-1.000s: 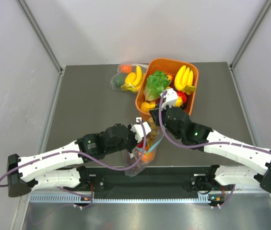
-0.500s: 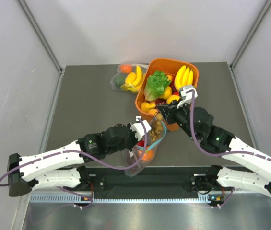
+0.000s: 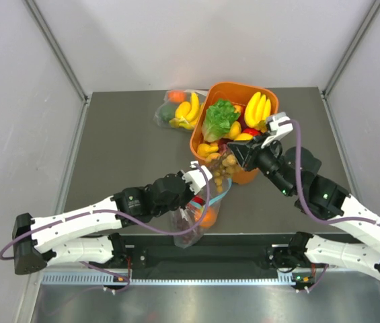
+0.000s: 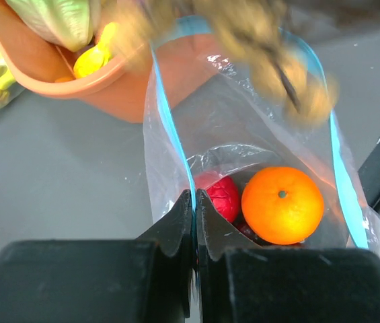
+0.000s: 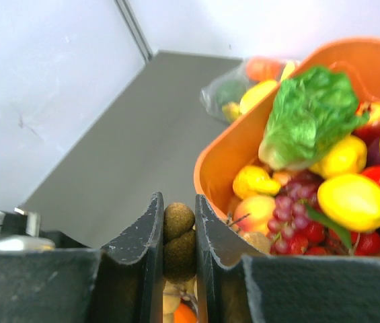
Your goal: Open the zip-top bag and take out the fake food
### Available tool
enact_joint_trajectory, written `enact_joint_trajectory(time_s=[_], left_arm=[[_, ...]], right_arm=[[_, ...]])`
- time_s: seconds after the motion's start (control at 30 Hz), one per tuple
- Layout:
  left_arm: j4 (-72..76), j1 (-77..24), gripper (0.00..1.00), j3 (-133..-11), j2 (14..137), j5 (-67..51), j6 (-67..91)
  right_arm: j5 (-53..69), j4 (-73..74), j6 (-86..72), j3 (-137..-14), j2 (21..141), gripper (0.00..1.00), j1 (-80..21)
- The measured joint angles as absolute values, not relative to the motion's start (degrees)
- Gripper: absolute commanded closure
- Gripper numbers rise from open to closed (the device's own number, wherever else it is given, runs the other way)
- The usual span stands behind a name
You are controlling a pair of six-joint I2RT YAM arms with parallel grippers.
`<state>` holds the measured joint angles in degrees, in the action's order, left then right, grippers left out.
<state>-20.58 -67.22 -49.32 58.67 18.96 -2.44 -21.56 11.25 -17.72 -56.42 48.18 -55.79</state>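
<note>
Nearest the arm bases, the left gripper (image 4: 195,202) is pressing its fingers together on one side of the bag (image 3: 191,225), right at the blue zip strip (image 4: 171,128). That grip is likely holding the mouth up and spread so things can come out. Inside, an orange (image 4: 282,205) and a red apple (image 4: 220,197) are lying side by side at the bottom, not yet removed. Just above the open mouth, the right gripper (image 5: 178,217) is pinching the grape bunch (image 3: 222,167) by its top, letting it hang clear of the plastic. Beyond it, the orange bin (image 3: 240,86) is sitting full of other fruit and lettuce (image 5: 311,111), probably where the grapes are going. Farthest back, a second bag (image 3: 176,111) of bananas is lying on the table (image 3: 129,148).
</note>
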Motion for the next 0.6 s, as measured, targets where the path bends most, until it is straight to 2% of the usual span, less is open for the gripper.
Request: enact_joint_trajectory(time_s=[0.27, 0.6], left_arm=[[-20.6, -67.2, 0.95, -49.3, 59.6, 20.7, -1.5], [-20.6, -67.2, 0.95, -49.3, 59.5, 20.6, -1.4]], right_arm=[[-20.3, 14.7, -13.9, -68.7, 50.9, 1.00, -49.2], [-5.0, 15.9, -11.2, -85.2, 70.2, 1.00, -26.5]])
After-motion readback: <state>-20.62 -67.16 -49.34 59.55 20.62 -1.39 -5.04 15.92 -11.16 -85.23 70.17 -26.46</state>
